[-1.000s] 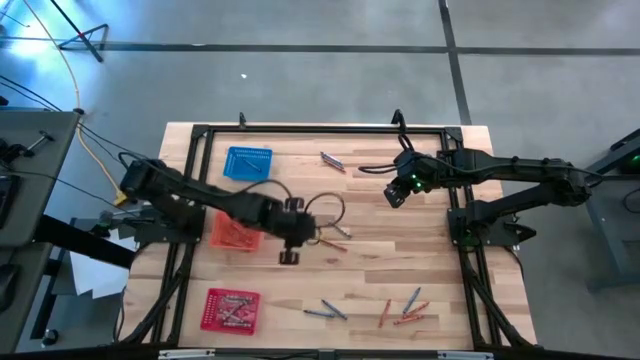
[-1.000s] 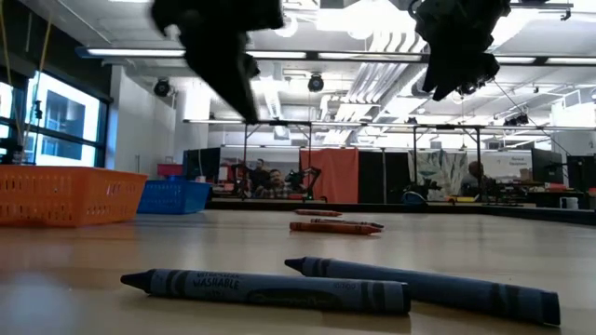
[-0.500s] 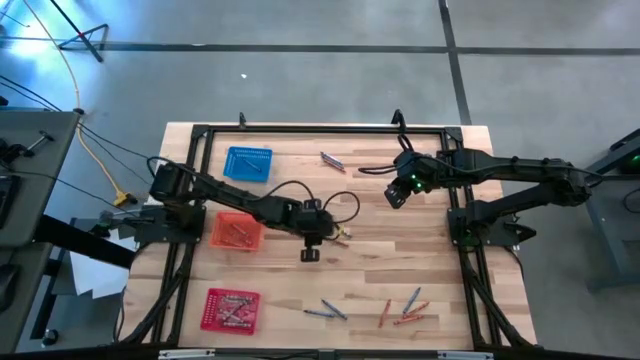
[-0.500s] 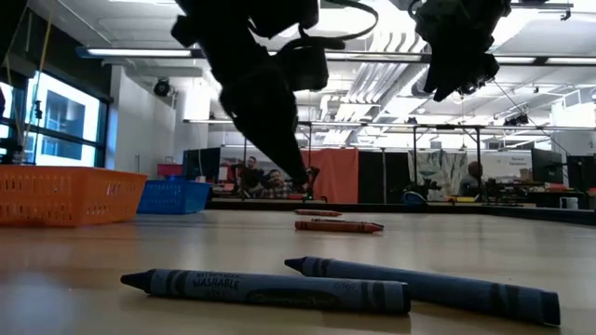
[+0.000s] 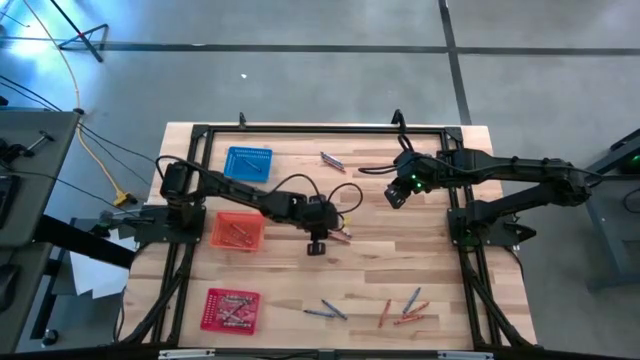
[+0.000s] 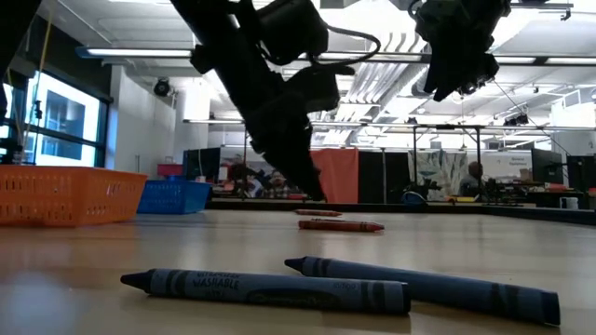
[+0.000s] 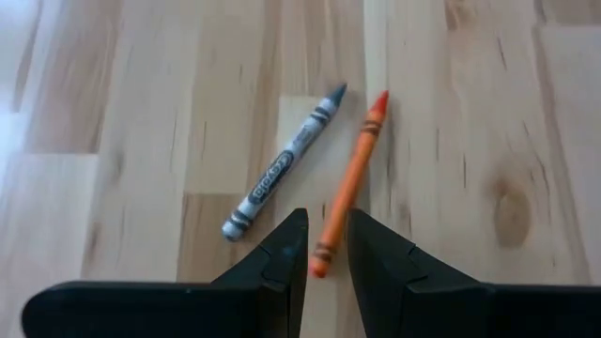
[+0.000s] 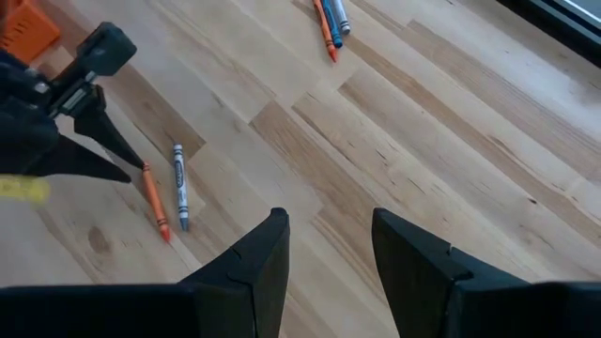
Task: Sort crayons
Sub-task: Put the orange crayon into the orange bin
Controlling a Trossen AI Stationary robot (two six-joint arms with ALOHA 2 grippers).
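The left wrist view shows the left gripper (image 7: 326, 246) open astride the orange crayon (image 7: 349, 195); the right gripper (image 8: 326, 246) hovers open.

Three square mesh baskets stand on the bench (image 5: 470, 300): one blue basket (image 5: 248, 163), one orange basket (image 5: 237, 231) and one red basket (image 5: 231, 309). Two dark arms reach over it, the left arm (image 5: 230, 190) and the right arm (image 5: 510, 172). Loose crayons lie in four groups: two at mid-bench, a grey-blue crayon (image 7: 282, 169) and an orange crayon (image 7: 350, 183); two or three in the far group (image 8: 329, 19); two in the grey pair (image 5: 325, 311) at the near edge; and about four in the near cluster (image 5: 402, 308).
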